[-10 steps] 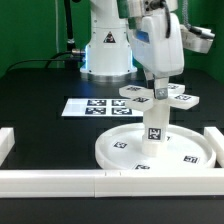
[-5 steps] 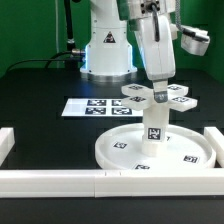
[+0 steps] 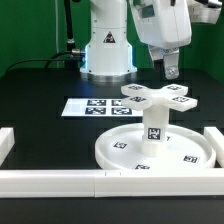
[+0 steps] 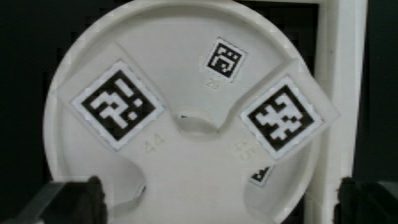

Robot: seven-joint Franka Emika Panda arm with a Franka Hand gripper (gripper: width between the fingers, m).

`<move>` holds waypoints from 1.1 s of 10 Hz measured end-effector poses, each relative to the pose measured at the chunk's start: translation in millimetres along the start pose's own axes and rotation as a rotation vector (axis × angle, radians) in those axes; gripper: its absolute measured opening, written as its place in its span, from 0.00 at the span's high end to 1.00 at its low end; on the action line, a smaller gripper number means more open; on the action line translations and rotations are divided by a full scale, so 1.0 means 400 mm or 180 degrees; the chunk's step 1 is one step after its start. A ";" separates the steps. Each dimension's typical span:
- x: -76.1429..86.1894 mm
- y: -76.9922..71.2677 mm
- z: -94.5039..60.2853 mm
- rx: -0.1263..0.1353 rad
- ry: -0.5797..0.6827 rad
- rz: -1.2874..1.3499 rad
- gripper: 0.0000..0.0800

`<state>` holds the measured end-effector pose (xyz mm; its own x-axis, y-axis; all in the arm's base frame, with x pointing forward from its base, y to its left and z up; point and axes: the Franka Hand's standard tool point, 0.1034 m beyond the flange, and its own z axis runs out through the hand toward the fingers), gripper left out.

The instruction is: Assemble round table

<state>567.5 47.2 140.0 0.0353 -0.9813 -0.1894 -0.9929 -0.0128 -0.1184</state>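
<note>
The round disc (image 3: 120, 150) lies on the black table near the front rail. The short post (image 3: 153, 131) stands upright in its middle. The cross-shaped piece (image 3: 155, 95) sits flat on top of the post. My gripper (image 3: 170, 71) hangs above and a little to the exterior view's right of the cross, clear of it, open and empty. In the wrist view the white round shape with four tags (image 4: 178, 60) fills the picture from above. The cross and the disc blend together there. The dark fingertips (image 4: 75, 200) stand wide apart with nothing between them.
The marker board (image 3: 92, 107) lies behind the disc. White border rails run along the front (image 3: 70, 181), the left (image 3: 6, 145) and the right (image 3: 216, 138). The robot base (image 3: 108, 52) stands at the back. A rail also shows in the wrist view (image 4: 342, 60).
My gripper has let go of the cross-shaped piece and risen up and to the exterior view's right. The cross stays on the post.
</note>
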 end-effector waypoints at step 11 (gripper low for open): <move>-0.006 -0.018 0.012 -0.0536 -0.0135 -0.4085 0.19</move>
<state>575.0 50.7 136.8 0.9679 -0.2431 -0.0634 -0.2490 -0.9617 -0.1144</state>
